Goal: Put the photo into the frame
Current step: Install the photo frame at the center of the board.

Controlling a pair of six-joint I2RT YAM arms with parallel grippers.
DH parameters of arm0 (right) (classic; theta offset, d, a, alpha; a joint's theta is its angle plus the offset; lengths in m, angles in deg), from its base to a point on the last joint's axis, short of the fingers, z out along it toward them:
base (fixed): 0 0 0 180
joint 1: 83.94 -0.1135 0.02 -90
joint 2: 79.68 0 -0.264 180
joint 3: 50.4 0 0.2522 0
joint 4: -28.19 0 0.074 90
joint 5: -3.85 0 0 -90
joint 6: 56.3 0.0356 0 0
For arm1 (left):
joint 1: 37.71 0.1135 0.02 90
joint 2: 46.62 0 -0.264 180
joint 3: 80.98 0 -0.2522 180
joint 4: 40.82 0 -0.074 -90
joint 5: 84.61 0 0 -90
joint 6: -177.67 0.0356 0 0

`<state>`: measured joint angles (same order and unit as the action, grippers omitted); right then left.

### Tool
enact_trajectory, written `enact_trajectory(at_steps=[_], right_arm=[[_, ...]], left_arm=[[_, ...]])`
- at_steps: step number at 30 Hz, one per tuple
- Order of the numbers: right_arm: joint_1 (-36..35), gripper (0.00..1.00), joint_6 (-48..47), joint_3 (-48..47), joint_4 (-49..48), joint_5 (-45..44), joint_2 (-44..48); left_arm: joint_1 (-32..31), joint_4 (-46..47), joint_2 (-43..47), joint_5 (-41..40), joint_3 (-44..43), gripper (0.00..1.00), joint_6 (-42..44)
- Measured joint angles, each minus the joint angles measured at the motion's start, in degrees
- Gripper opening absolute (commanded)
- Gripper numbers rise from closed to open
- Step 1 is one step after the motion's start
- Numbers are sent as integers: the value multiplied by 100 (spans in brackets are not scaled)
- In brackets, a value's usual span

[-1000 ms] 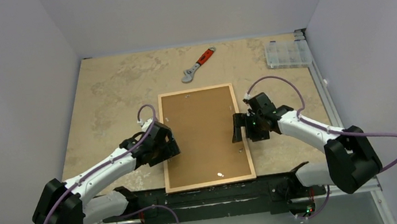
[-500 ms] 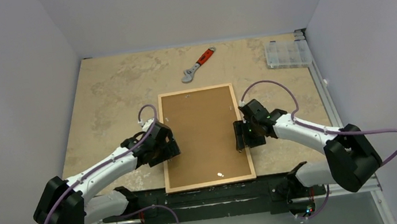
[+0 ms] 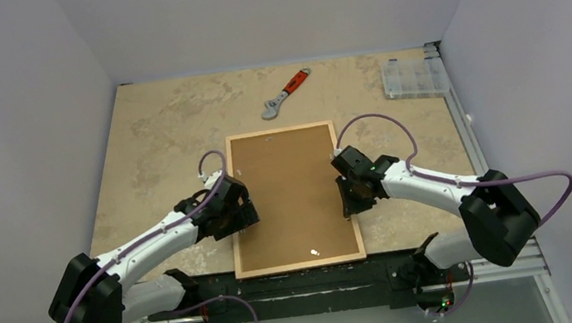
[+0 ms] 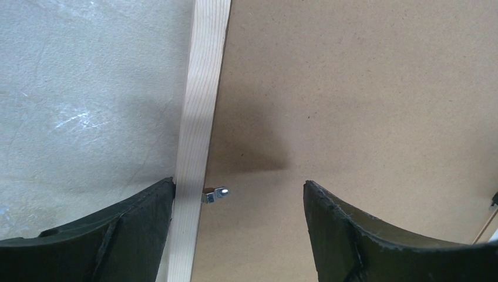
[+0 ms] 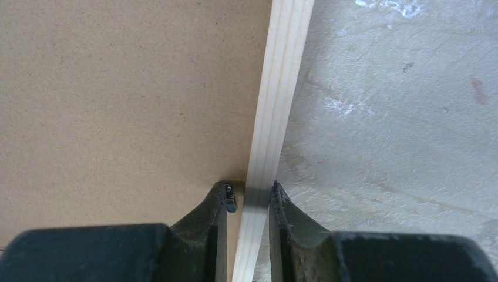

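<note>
The frame (image 3: 233,218) lies face down on the table, its thin light wood rim around a brown backing board (image 3: 291,194). The photo is hidden. My left gripper (image 3: 242,211) is open and straddles the left rail (image 4: 202,106). One finger is just outside the rail and the other is over the board, with a small metal tab (image 4: 215,194) between them. My right gripper (image 3: 346,200) is shut on the right rail (image 5: 282,88). Its inner finger (image 5: 214,223) presses a metal tab (image 5: 231,202) and its outer finger is against the wood.
An orange-handled wrench (image 3: 285,94) lies beyond the frame at the back. A clear plastic compartment box (image 3: 414,77) sits at the back right corner. The beige stone-look table (image 3: 154,137) has walls on three sides.
My right gripper closed on the frame's right rail. The frame shifted slightly left. The left arm stayed put, open.
</note>
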<state>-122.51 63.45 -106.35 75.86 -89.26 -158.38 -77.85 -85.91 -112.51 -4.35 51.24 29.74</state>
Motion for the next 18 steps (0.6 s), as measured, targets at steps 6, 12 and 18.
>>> enact_trajectory(at_steps=[6, 12, 18], right_arm=[[-63, 0, 109, -98, 92, -234, -50], [-87, 0, 109, -107, 101, -280, -50], [-116, 52, 44, -109, 144, -267, 37]], left_arm=[[7, -55, -55, -52, 0, 78, 4], [7, -55, -57, -55, 0, 78, 4], [7, -59, -59, -57, 0, 78, 7]])
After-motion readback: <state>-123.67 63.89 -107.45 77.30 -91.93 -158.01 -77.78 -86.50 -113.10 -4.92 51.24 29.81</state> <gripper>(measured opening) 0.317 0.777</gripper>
